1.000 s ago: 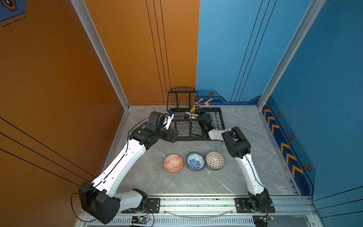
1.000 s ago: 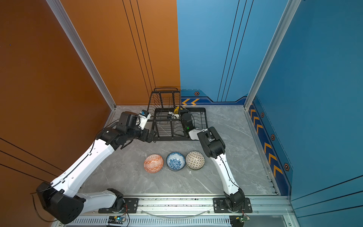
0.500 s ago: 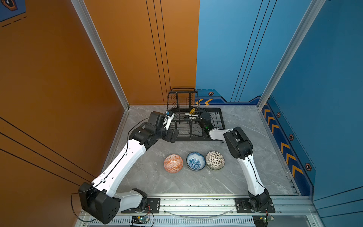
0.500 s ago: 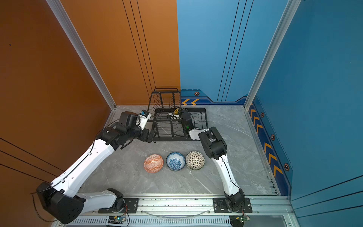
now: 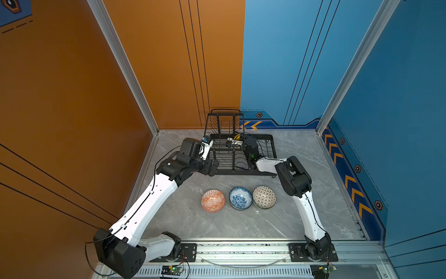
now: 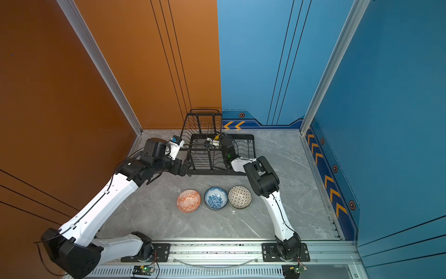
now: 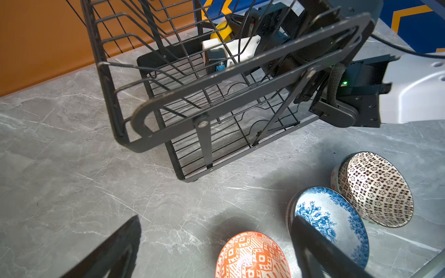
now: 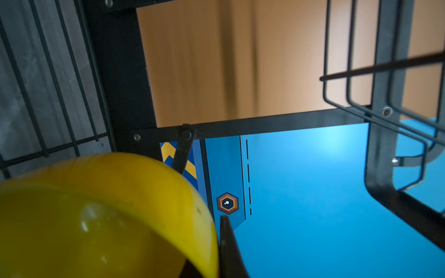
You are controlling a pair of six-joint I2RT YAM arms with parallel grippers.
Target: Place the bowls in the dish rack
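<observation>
glossy plain yellow bowl pinched by right tool inside rack

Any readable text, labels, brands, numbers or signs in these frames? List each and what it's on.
No words, brands or numbers are readable in any view.
Signs only: yellow chevrons on the wall trim.
The hexagon emblem on the same trim has no lettering.
No labels on the orange bowl, blue bowl, black-white bowl, yellow bowl or dish rack.
</observation>
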